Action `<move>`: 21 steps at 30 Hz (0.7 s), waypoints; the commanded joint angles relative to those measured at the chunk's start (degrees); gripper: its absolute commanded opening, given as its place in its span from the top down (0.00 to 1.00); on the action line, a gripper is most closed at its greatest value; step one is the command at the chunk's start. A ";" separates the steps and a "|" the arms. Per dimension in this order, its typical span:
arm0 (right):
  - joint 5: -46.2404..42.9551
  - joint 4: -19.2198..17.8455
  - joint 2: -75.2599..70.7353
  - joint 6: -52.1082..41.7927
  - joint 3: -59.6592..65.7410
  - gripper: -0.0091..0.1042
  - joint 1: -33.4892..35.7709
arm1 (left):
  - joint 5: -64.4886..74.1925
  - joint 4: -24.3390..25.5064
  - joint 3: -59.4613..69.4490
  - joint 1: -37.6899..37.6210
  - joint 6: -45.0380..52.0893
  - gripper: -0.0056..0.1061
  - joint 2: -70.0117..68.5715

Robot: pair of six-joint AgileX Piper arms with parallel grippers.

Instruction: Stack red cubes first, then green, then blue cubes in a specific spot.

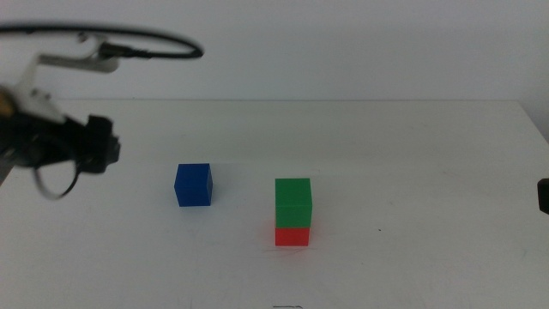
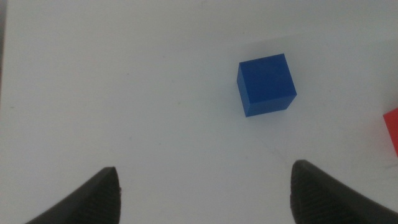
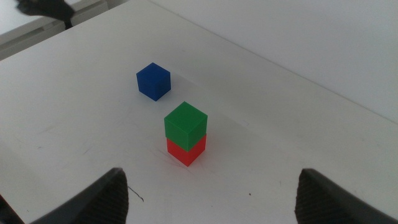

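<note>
Nearest us, the small matte green cube (image 1: 292,202) sits on the red cube (image 1: 292,236). We need the deep-blue cube (image 1: 193,185), alone on the white bench (image 1: 412,154), just ahead of the left tool (image 2: 205,186), jaws wide apart. Right tool (image 3: 211,193) waits, also spread.

white table (image 1: 412,154) bears the blue cube (image 1: 193,185) and red cube (image 1: 292,236).

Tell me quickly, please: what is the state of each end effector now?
Left end effector: open, empty, above the white table near the small solid blue cube.
Right end effector: open, empty, waiting at the right table edge.
</note>
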 commanded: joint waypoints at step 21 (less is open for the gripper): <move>-3.88 -0.12 0.17 -0.93 -1.34 0.16 -0.37 | 14.16 -12.20 -30.48 -0.68 -4.28 0.11 33.60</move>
